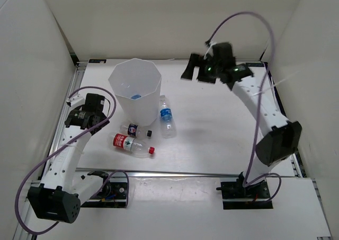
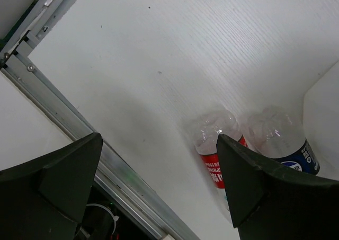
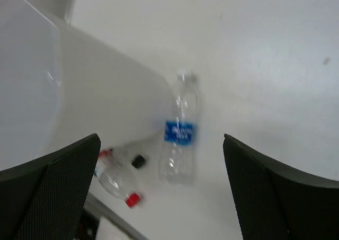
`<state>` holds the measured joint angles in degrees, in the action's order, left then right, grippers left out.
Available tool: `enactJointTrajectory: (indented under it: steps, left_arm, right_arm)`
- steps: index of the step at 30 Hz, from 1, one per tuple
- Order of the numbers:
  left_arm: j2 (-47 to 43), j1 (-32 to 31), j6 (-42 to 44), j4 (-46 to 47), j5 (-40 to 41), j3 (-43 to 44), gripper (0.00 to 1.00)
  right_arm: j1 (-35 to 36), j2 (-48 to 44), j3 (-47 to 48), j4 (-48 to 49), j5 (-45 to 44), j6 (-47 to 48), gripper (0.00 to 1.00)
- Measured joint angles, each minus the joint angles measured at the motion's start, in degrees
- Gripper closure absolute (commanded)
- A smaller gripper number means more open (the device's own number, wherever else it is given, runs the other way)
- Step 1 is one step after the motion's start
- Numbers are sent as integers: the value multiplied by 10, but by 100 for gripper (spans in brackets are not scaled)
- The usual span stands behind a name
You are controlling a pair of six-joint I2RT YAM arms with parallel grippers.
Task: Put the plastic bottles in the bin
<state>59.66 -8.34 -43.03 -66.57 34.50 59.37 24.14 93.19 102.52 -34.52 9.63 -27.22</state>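
Starting at the near edge: the left gripper [image 2: 159,139] hangs low over the table [image 1: 212,123] on the left side. Its fingers are spread wide with nothing between them, and its wrist cam looks at the bottoms of two bottles. Just past the metal rail [image 1: 185,172], the red-labelled bottle [image 1: 128,143] lies on its side, red cap pointing right. Right behind it, the shorter dark-labelled bottle [image 1: 133,128] lies on its side too, black cap to the right, at the foot of the bin [image 1: 115,89]. One blue-labelled bottle [image 1: 166,115] lies just right of the bin, cap pointing away from the arms. It's close to the bin, but I can't tell if it's touching. The bin stands upright, and something blue [image 1: 136,96] shows down inside it. Looks like a bottle label, too small to be sure. Farthest back, the right gripper [image 1: 195,70] hovers high up to the right of the bin, fingers wide apart and empty.
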Motion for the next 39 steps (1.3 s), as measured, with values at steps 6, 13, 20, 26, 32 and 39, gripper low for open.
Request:
enactJointTrajectory:
  steps: [6,13,20,26,32,39]
  left_arm:
    - [-9,0,6,10,-10,-10,0]
    - [-11,-4,8,13,-22,-10,0]
    - [2,-5,20,25,-66,-9,0]
    - [26,-5,31,23,-67,-4,0]
    - [29,-5,34,12,-67,-4,0]
    - [38,-3,36,-4,-70,-3,0]
  right_arm:
    - [54,59,-236,27,87,21,0]
    - [56,133,-233,48,181,20,0]
    - [47,230,-138,99,230,10,0]
    - [43,289,-126,121,255,-13,0]
    - [40,337,-99,125,278,-37,0]
    - [38,363,-74,129,287,-49,26]
